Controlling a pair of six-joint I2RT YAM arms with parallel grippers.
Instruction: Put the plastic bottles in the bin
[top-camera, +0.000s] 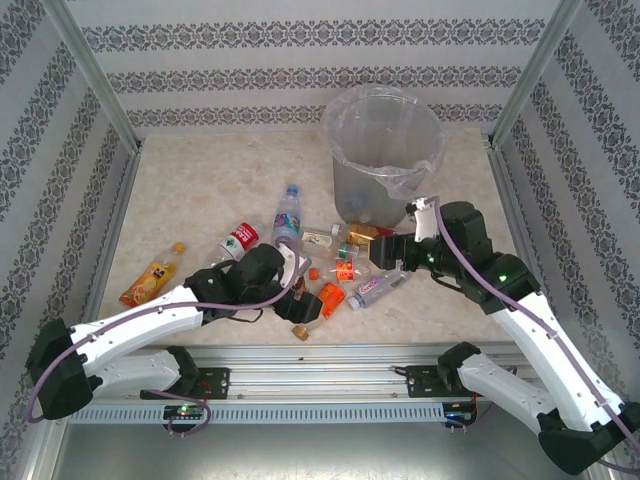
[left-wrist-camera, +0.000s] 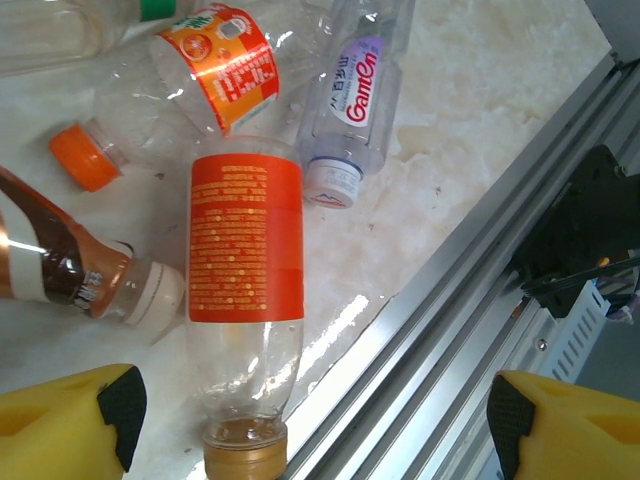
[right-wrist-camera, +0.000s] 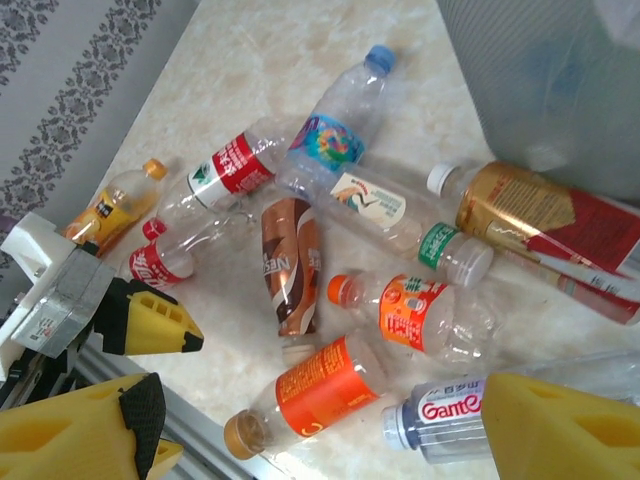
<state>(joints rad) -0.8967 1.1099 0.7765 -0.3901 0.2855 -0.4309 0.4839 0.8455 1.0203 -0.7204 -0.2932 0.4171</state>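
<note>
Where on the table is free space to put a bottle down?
The table is bare at far left, between the bin and the left wall. The middle, in front of the bin, is crowded with plastic bottles.

The plastic bottles (top-camera: 287, 220) (clear, coloured labels) are being seen lying scattered by the table's (top-camera: 200, 190) near edge, the grey bin (top-camera: 350, 185) standing upright behind.

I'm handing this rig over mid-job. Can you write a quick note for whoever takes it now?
Left claw: open, held above the orange-label bottle, by the near rail; not gripped yet.
Right claw: open and empty, next to the purple-label bottle.
Things: about ten bottles lie on the table before the bin; a yellow juice bottle lies apart, far left.
Done: cannot tell whether the bin holds any.
Left: every bottle on the table.
</note>
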